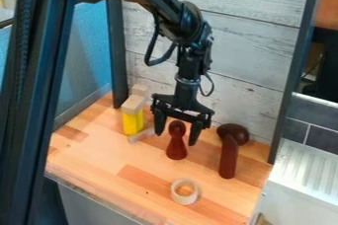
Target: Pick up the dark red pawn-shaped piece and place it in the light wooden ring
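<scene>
The black gripper (177,134) hangs down over the wooden counter, its two fingers apart, open. Between and just below them a dark reddish-brown peg-shaped figure (176,149) with a round head stands upright; whether a finger touches it I cannot tell. To the right is a dark brown piece with a rounded cap (228,157) on a thick stem. A pale wooden ring (185,191) lies nearer the front edge. Left of the gripper stands a yellow block (133,122) with light wooden pieces on and behind it, and a small pale strip (141,135) lies at its foot.
The wooden counter (99,152) ends at a front edge on the lower left. A whitewashed plank wall (247,46) rises behind it, and dark posts stand at both sides. A white ridged surface (304,179) lies to the right, with a blue panel at the left.
</scene>
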{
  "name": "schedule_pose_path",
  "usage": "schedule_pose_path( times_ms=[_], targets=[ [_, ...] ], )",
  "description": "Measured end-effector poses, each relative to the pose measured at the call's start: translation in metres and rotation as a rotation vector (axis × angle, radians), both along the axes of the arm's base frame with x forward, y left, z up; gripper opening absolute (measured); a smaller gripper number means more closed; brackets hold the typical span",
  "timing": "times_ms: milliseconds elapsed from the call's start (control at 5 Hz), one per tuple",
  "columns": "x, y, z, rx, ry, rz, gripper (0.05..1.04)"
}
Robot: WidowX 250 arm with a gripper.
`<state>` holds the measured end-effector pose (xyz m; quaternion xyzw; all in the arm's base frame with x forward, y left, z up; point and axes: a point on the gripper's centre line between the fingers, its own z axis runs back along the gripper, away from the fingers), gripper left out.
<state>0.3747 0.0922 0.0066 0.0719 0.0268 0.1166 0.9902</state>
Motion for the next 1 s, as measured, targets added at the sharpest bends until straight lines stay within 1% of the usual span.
schedule_pose_path(
  times_ms=[200,400,600,800,1000],
  targets=[
    [0.011,0.003,0.007,0.074,-0.039,0.025,0.999],
    [0.016,0.007,0.005,0.081,-0.022,0.061,0.999],
    [0.023,0.015,0.004,0.096,-0.018,0.095,0.945],
    [0.028,0.02,-0.001,0.1,0.023,0.146,0.667],
    [0.029,0.026,0.003,0.07,0.025,0.188,0.555]
  ],
)
